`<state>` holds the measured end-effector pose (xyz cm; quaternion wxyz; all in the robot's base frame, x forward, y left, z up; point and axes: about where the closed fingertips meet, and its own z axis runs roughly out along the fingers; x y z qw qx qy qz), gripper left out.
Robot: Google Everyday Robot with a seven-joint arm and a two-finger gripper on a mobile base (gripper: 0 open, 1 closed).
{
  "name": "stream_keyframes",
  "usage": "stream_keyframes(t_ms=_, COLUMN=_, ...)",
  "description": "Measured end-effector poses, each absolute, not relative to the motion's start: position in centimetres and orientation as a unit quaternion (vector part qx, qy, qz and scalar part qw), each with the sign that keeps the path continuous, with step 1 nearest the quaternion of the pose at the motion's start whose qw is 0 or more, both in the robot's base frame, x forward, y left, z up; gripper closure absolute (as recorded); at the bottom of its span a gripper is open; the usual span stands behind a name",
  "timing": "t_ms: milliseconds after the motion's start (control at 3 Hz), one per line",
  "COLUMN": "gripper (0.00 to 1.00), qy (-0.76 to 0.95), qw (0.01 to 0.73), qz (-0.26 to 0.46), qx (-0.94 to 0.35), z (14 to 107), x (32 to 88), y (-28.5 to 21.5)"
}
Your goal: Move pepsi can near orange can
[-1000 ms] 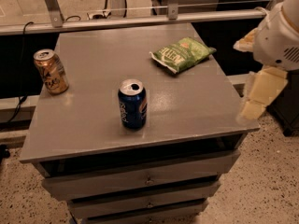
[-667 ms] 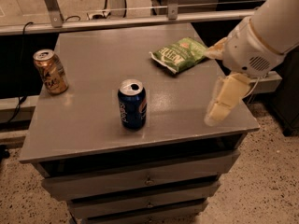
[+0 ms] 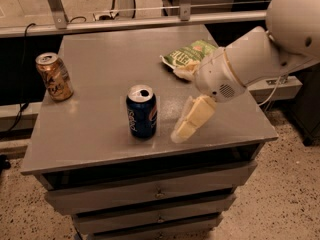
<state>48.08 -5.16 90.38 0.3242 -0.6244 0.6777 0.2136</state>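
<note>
The pepsi can (image 3: 141, 112), dark blue with a silver open top, stands upright near the front middle of the grey table (image 3: 105, 44). The orange can (image 3: 54, 77), orange-gold, stands upright at the table's left edge, well apart from the blue can. My gripper (image 3: 179, 104) hangs over the table just right of the pepsi can, at about its height. It is open and empty. One cream finger (image 3: 192, 119) points down-left towards the can, and the other lies by the chip bag.
A green chip bag (image 3: 192, 54) lies at the back right of the table, partly behind my arm (image 3: 250, 59). The table has drawers (image 3: 150, 194) below. A rail and cables run behind it. Speckled floor surrounds it.
My arm has swung left from beyond the table's right edge to over the table, bringing the gripper close to the right side of the pepsi can. Both cans stayed put.
</note>
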Motion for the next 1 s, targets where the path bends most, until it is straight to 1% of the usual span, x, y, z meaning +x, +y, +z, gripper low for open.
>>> stream_keyframes(t_ms=667, gripper=0.0, qy=0.645, qw=0.376, qz=0.323, qx=-0.582, z=87.7, x=48.8, y=0.2)
stream_keyframes(t_ms=1000, gripper=0.08, qy=0.639, qw=0.384, qz=0.372, qx=-0.554, z=87.3, x=49.0, y=2.4)
